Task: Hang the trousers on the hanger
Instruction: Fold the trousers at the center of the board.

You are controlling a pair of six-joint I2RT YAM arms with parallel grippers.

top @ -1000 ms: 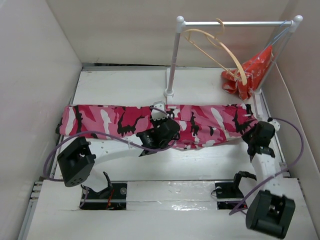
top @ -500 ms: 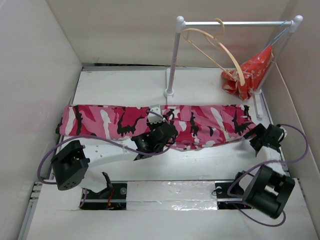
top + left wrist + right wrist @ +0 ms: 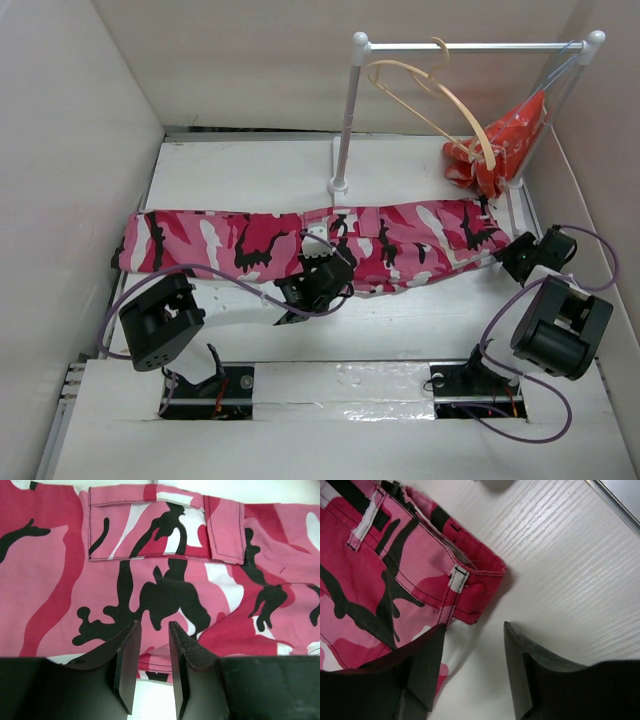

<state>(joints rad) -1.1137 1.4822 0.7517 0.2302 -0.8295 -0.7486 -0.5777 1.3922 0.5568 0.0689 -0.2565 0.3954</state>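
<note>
The long camouflage trousers (image 3: 250, 240), soft cloth printed in pink, red, white and black, lie stretched flat across the white tabletop (image 3: 240, 180). They run from the left side to the right, and the waist end points right.

The left gripper (image 3: 153, 630) hangs over the near edge of the trousers, about halfway along their length. Its two black fingers (image 3: 127, 665) stand a little apart with a narrow gap between them. Through that gap the flat hem and a strip of bare tabletop show, so the gripper is released and pinches no cloth. Just beyond the fingertips, the left wrist view shows a stitched rectangular pocket flap (image 3: 150, 525).

The right gripper (image 3: 474, 630) sits at the right end of the trousers, by the waistband corner. Its fingers are spread wide and grasp nothing. One finger overlaps the cloth edge and the other is over bare tabletop. A white belt loop (image 3: 457, 577) on the waistband lies just ahead of them.

The thin pale beige wooden hanger (image 3: 458, 100), a curved triangle, hangs tilted by its hook from the white metal rail (image 3: 470, 45) at the far right, well apart from the trousers. A smaller red-orange cloth with white marks (image 3: 505, 140) hangs beside it, near the right post.
</note>
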